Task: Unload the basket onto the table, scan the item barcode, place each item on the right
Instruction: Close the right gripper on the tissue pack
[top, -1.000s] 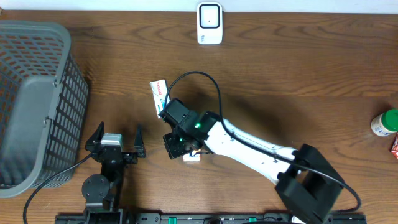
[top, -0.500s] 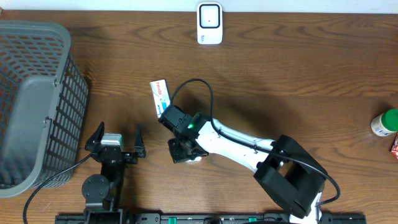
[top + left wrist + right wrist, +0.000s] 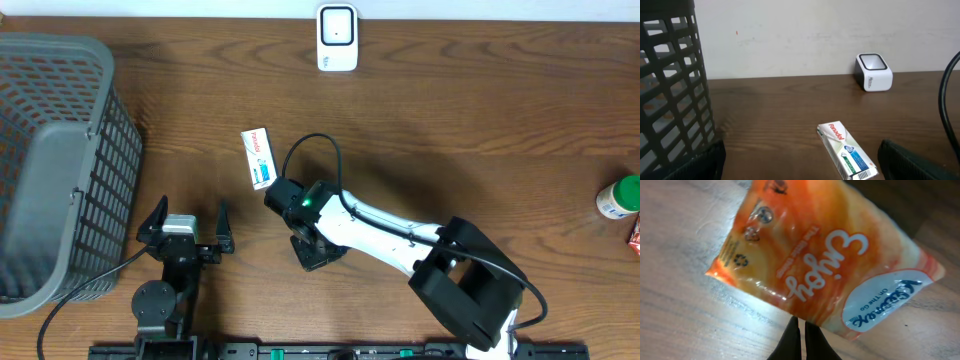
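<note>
Right gripper (image 3: pixel 801 327), fingers pressed together, pinches one edge of the glossy orange plastic packet (image 3: pixel 825 255); the white boxy scanner (image 3: pixel 337 38) stands well apart, farther out.

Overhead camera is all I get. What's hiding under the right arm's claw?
Observer: An orange glossy plastic packet printed "Enjoy", over the brown wooden table.
Operator: Is the claw grabbing it?
Observer: The right claw is shut, tips at the packet's edge; whether it pinches is unclear.
Operator: Any barcode showing?
Observer: Yes, a barcode on the near end of the white and green cardboard box, seen from the left wrist.
</note>
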Tool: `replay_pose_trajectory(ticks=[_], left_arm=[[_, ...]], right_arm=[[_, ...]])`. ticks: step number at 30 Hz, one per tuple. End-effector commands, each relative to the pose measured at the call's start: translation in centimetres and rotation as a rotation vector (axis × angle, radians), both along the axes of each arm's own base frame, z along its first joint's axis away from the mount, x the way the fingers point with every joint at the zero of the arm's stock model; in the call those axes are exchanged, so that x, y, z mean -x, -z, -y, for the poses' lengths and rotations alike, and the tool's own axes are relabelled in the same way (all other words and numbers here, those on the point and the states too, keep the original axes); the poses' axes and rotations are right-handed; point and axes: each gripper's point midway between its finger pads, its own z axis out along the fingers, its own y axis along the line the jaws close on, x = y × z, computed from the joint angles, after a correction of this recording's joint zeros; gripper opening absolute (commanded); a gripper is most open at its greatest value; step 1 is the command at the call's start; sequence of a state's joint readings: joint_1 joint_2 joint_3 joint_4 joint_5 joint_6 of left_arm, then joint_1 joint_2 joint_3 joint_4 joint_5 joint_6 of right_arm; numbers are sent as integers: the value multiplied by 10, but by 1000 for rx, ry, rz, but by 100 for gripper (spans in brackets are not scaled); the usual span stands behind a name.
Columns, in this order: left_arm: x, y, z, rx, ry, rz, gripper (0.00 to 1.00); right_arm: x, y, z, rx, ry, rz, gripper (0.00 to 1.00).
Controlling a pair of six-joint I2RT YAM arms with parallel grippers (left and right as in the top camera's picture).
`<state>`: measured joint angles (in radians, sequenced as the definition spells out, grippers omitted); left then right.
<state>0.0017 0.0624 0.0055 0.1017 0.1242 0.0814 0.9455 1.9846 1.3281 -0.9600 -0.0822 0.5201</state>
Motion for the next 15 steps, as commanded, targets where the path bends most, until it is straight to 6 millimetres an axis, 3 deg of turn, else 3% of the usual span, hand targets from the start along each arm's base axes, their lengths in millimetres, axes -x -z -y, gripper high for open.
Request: replay_pose_trajectory(ticks=[1,3,6,7,11,15], left_arm=[[0,-2,-1,5,-8,8,96],[0,-2,-1,5,-8,8,96],[0,-2,-1,5,-8,8,96],[0,-2,-1,5,-8,8,96],[0,-2,-1,5,-8,8,96],[0,-2,-1,5,-7,8,96]], right_arm=[[5,-22,-9,-91,-32,-20,7],[13,-39,-16,-155,-30,-46,32],[16,-70,-16,-221,62,-55,91],[15,-77,-15,-234,97,-54,99],[8,-110,-15,-323,196,-21,99],[-4,-121,-22,-376,129,65,99]])
